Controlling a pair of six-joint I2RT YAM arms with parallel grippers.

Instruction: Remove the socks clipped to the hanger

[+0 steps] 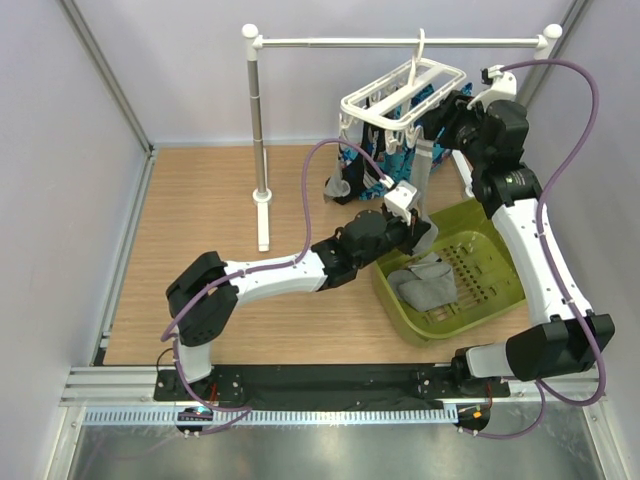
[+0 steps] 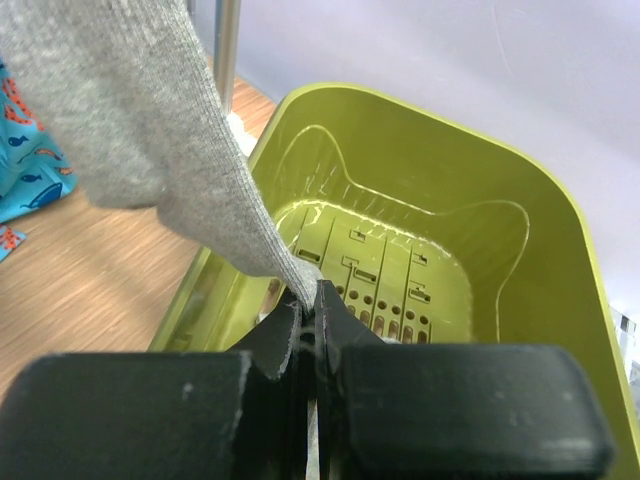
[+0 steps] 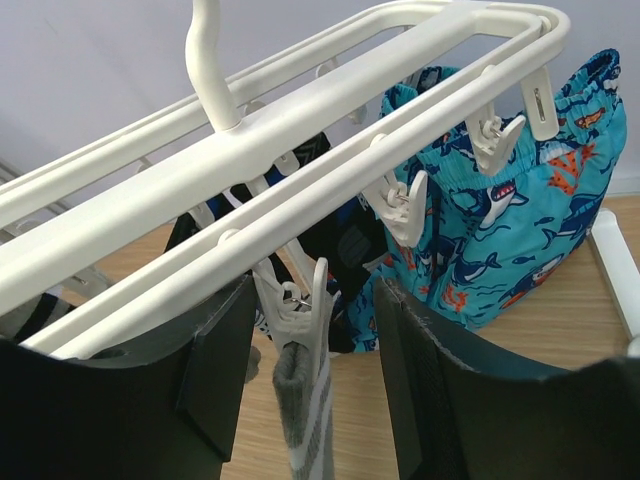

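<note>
While the left hand (image 2: 318,310) gripped the grey sock (image 2: 150,120) partway down, above the green basket (image 2: 570,230), the right hand (image 3: 312,380) stood open astride that sock's peg (image 3: 297,300) on the hanger (image 3: 330,95), bottom centre of frame, so squeezing the peg seemed next.

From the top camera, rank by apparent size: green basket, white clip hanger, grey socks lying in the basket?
Largest: green basket.
Then: white clip hanger.
Smallest: grey socks in the basket.
The raised hanger may look enlarged.

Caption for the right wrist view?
Open right gripper straddles a hanger peg clipping a grey sock; blue cloth behind.
</note>
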